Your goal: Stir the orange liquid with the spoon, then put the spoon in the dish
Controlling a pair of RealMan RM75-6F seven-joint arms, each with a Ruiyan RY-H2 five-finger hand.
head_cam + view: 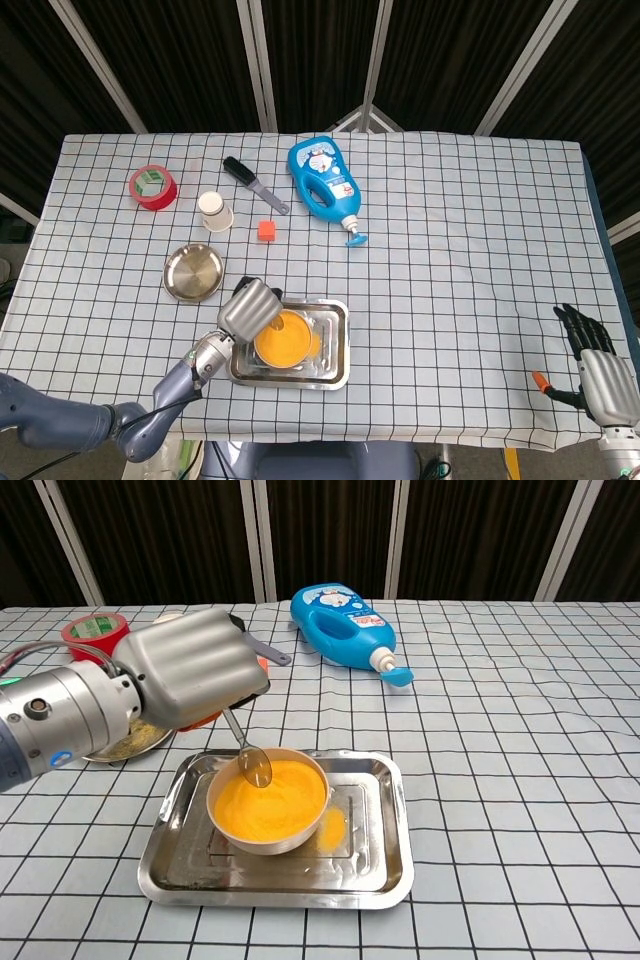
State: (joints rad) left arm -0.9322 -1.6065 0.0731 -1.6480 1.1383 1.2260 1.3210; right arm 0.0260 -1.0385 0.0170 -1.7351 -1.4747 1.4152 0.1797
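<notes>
stirring step | left hand (190, 670) pinching spoon (247, 755), tip in orange liquid (270, 800) below it | next, likely: carry spoon to dish (193, 272) beside hand

one bowl (268, 815), one tray (385, 865), one spoon (250, 763), one dish (192, 272) (round, steel), one blue bottle (323, 184), two hands (195, 670) (598, 365).

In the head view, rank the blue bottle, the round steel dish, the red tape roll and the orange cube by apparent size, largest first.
1. blue bottle
2. round steel dish
3. red tape roll
4. orange cube

All four lie on the table at a similar distance from the camera, so the order is fairly safe.
</notes>
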